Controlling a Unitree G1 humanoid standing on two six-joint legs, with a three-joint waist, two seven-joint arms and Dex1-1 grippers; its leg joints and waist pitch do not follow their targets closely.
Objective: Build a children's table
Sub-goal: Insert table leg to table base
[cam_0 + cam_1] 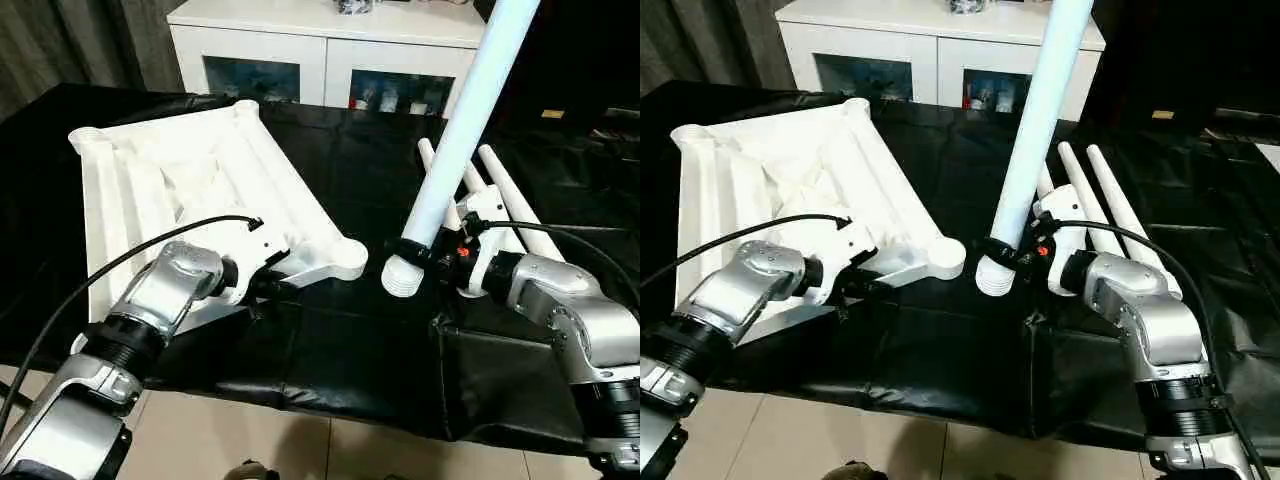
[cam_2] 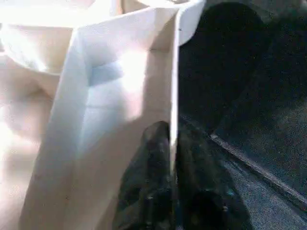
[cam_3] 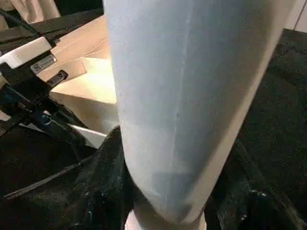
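Right, counting up: one white table top is lying ribbed side up on the black-covered desk, and four tapered white legs are showing. One leg is standing tilted in the right gripper, whose fingers are clamping round it just above its ribbed lower end, and that end is hovering just beside the top's near corner socket. The three other legs are lying side by side on the desk behind the right wrist, partly covered by the arm. The held leg's upper end is running out of the picture's top edge.

Over on the left, the left gripper is pinching narrow onto the thin near rim of the top, one black finger on each side of the wall, as the left wrist view is showing. The top's far corners are carrying round sockets too. Behind the desk, one white cabinet with glass doors is standing; what's inside is too small to make out.
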